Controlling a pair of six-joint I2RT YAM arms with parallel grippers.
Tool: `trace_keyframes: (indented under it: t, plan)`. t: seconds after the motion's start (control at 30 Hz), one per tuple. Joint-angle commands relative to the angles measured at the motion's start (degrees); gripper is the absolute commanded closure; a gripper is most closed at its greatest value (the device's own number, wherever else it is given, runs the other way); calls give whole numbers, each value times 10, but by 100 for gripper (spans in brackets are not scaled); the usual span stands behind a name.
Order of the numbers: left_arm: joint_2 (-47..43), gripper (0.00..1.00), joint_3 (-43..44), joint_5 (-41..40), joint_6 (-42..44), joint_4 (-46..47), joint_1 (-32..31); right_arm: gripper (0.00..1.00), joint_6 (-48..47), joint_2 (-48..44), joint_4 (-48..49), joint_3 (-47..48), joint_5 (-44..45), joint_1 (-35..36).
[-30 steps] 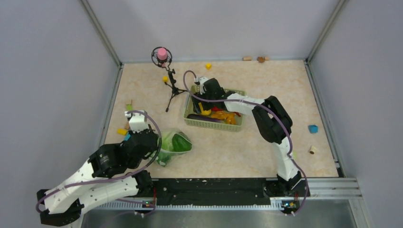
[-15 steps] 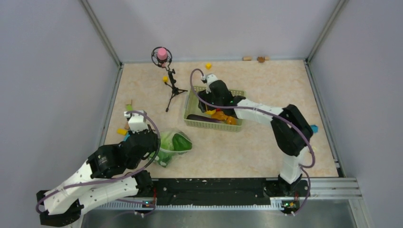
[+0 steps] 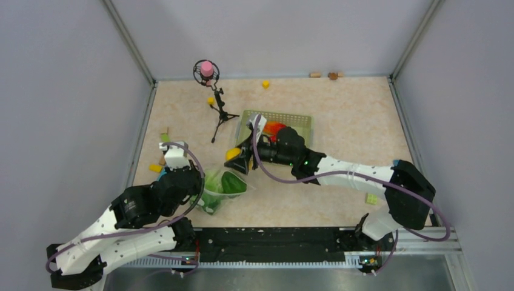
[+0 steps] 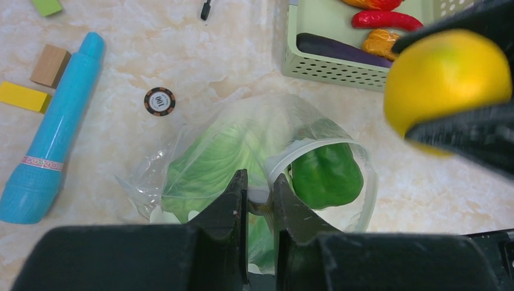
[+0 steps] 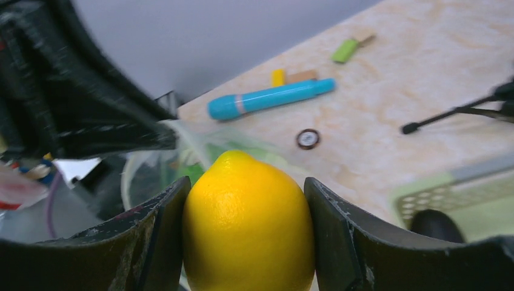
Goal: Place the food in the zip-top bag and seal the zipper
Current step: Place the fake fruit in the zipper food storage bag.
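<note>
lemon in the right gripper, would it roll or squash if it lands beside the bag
Probably rigid: the lemon shows no dent between the fingers. Rounded and smooth, it would likely roll if dropped beside the zip-top bag.

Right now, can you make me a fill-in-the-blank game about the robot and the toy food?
The right gripper holds a yellow ____.
The left gripper pinches the rim of the clear ____.
The green pepper lies inside it beside the pale ____.
The purple eggplant lies in the green ____.
Missing: lemon, bag, cabbage, basket.
</note>
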Motion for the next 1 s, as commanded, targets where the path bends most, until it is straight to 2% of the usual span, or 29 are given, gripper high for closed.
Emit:
trace_keyframes:
  t: [0.0,0.23,0.63,0.8,0.97]
  plan:
    - [-6,100,-1,10,9,42,2,67,52,-27,142,-48,-54,39]
    - [-2,100,-2,22,18,49,1,67,106,16,217,-51,-74,76]
    - [-1,100,-6,49,33,64,1,66,93,71,174,-24,49,102]
    - [-1,100,-7,55,38,69,1,60,88,89,104,18,117,116]
    - [-5,100,-7,50,33,67,1,55,56,96,66,38,106,137]
